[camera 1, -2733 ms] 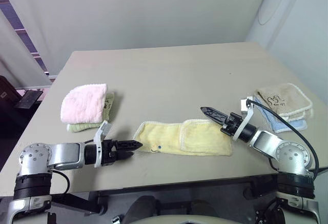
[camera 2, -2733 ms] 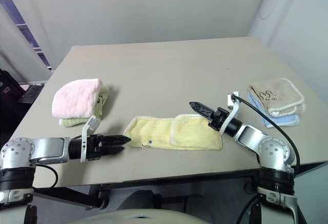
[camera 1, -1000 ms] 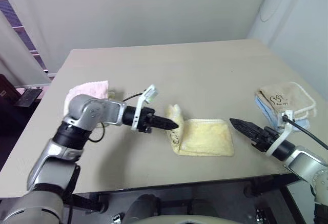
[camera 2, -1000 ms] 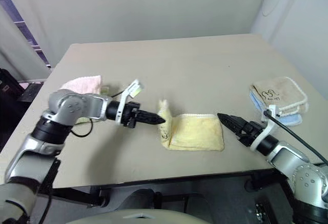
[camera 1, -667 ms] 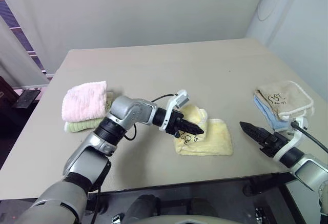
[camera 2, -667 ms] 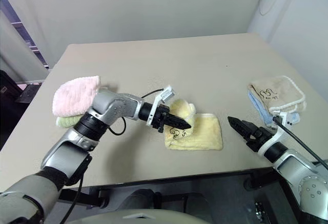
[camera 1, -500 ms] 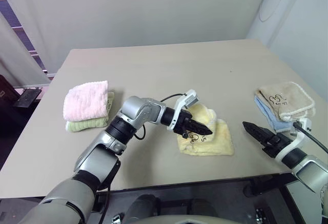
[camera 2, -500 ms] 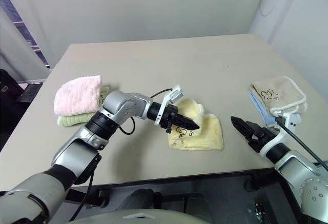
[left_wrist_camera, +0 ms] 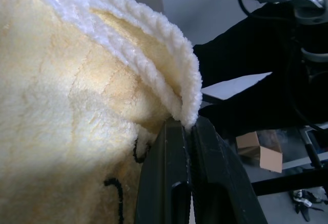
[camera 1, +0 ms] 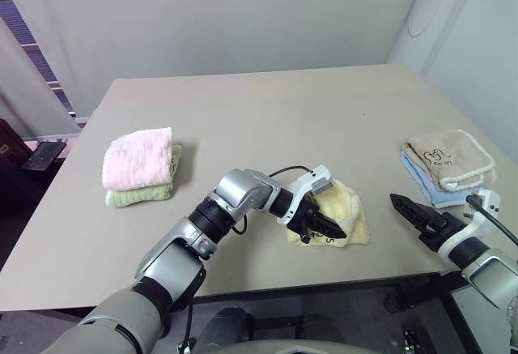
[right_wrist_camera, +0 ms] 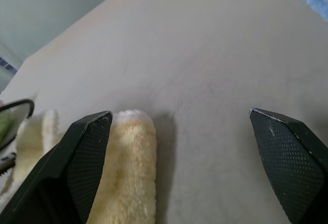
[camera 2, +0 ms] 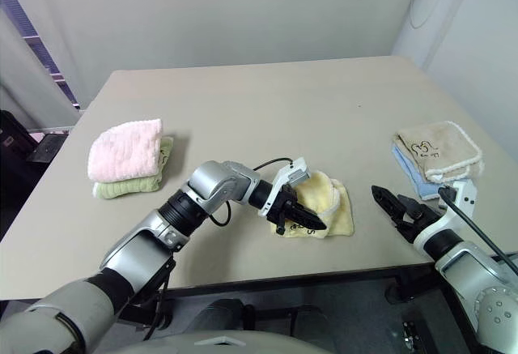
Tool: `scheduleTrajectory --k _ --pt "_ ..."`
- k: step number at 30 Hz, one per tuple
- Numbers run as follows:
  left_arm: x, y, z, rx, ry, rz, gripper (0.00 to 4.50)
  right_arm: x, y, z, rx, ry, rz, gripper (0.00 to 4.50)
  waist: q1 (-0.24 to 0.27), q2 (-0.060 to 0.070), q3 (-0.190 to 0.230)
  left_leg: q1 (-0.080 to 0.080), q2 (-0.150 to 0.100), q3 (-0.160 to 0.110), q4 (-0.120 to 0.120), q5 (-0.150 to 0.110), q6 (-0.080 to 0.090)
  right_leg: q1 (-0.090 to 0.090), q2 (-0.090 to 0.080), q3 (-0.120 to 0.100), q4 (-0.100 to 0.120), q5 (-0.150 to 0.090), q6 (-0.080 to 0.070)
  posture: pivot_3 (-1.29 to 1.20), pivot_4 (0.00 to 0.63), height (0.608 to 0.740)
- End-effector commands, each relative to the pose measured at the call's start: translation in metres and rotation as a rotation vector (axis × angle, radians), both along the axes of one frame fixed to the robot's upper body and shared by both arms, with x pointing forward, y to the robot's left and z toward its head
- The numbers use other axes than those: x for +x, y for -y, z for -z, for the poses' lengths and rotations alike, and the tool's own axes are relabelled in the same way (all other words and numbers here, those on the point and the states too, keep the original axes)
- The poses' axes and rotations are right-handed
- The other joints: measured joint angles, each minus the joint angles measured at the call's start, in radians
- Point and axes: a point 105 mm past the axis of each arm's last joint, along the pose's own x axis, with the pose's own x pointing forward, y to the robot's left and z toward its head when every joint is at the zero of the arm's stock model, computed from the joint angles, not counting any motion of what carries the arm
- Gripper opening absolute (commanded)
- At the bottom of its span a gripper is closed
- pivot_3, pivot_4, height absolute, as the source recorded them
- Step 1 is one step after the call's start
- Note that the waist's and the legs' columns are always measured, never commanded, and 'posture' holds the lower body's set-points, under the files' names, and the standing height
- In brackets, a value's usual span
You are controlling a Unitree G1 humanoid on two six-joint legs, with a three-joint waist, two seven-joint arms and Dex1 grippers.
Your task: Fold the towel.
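Final fold in hand. Left gripper [camera 1: 328,228] is clamped on the towel [camera 1: 346,208] edge, which it holds over the folded stack near the table [camera 1: 267,119] front. Right gripper [camera 1: 414,213] stands beside, jaws wide, empty. Next, probably: lay the edge flush, release.

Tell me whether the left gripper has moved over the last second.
Yes. The left gripper, shut on the towel, has carried its edge away from the pink towel.

head stereo: high, fwd+down over whole desk [camera 1: 267,119] | L wrist: very close on towel [left_wrist_camera: 77,106] | R wrist: low along desk, near | both wrist views share towel w/ head pair
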Motion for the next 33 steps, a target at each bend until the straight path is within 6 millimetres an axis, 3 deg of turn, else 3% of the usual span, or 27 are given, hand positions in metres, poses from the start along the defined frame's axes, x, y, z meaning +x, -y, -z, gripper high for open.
scheduleTrajectory --k 1,2,12,13,16,17,19,23,26,29,33 --pt "0.0 0.0 -0.008 -0.047 0.025 0.031 0.51 0.004 -0.003 -0.013 -0.027 0.059 -0.003 4.5 0.0 0.0 0.0 0.0 0.0 0.0 0.0 0.0 0.0 0.0 0.0 -0.001 0.0 0.0 0.0 0.0 0.0 0.74" --pt "-0.003 0.0 -0.01 -0.058 0.012 0.041 0.64 0.004 -0.004 -0.013 -0.037 0.064 -0.008 4.5 0.0 0.0 0.0 0.0 0.0 -0.001 0.0 0.0 0.0 0.0 0.0 -0.001 0.0 0.0 0.0 0.0 0.0 0.74" --pt "-0.012 -0.002 -0.025 -0.159 -0.004 0.079 4.29 0.007 -0.006 -0.017 -0.034 0.093 -0.019 4.5 0.0 0.002 -0.001 0.0 0.0 -0.001 0.0 0.001 0.002 0.0 0.0 -0.001 0.0 0.0 0.0 0.0 0.0 0.74" --pt "-0.012 -0.002 -0.033 -0.198 0.003 0.088 4.45 0.007 -0.006 -0.019 -0.031 0.102 -0.017 4.5 0.0 0.002 -0.001 0.0 0.0 -0.001 0.0 0.001 0.002 0.0 0.0 -0.001 0.001 0.0 0.0 0.0 0.0 0.74" --pt "-0.006 -0.008 -0.067 -0.348 0.027 0.074 4.45 0.009 -0.008 -0.038 -0.008 0.189 -0.031 4.5 -0.001 0.002 -0.001 0.0 0.0 -0.001 0.001 0.001 0.002 0.0 0.0 -0.002 0.001 0.0 0.0 0.0 0.0 0.74" --pt "-0.004 -0.012 -0.078 -0.385 0.036 0.073 4.49 0.009 -0.011 -0.047 -0.017 0.228 -0.048 4.31 -0.001 0.003 -0.001 0.0 0.0 -0.001 0.0 0.001 0.002 0.0 0.0 -0.001 0.001 0.0 0.0 0.0 0.0 0.74" --pt "0.002 -0.02 -0.092 -0.423 0.106 0.056 4.5 0.006 -0.025 -0.065 -0.023 0.304 -0.127 3.85 -0.001 0.003 -0.001 0.0 0.0 -0.001 0.0 0.001 0.002 0.0 0.0 -0.002 0.001 0.0 0.0 0.0 0.0 0.74" --pt "0.025 -0.035 -0.1 -0.415 0.243 -0.058 4.5 0.007 -0.048 -0.088 -0.068 0.386 -0.252 2.44 0.001 0.003 -0.001 0.003 0.001 -0.001 0.001 0.001 0.002 0.003 0.003 -0.002 0.001 0.0 0.0 0.0 0.0 0.74" --pt "0.037 -0.055 -0.101 -0.392 0.287 -0.11 3.87 0.008 -0.067 -0.102 -0.093 0.432 -0.356 1.3 0.0 0.002 -0.001 0.006 0.002 -0.002 0.001 0.001 0.002 0.007 0.003 -0.002 0.001 0.0 0.0 0.0 0.0 0.74" --pt "0.039 -0.072 -0.102 -0.388 0.29 -0.132 2.78 0.006 -0.089 -0.102 -0.112 0.433 -0.487 0.13 -0.001 0.002 -0.001 0.006 0.001 -0.002 0.001 0.001 0.002 0.006 0.003 -0.002 0.001 0.0 0.0 0.0 0.0 0.74" --pt "0.03 -0.087 -0.079 -0.343 0.287 -0.085 1.28 0.007 -0.1 -0.08 -0.112 0.363 -0.583 0.0 0.001 0.002 -0.001 0.006 0.002 -0.002 0.001 0.001 0.002 0.006 0.002 -0.002 0.0 0.0 0.0 0.0 0.0 0.74"
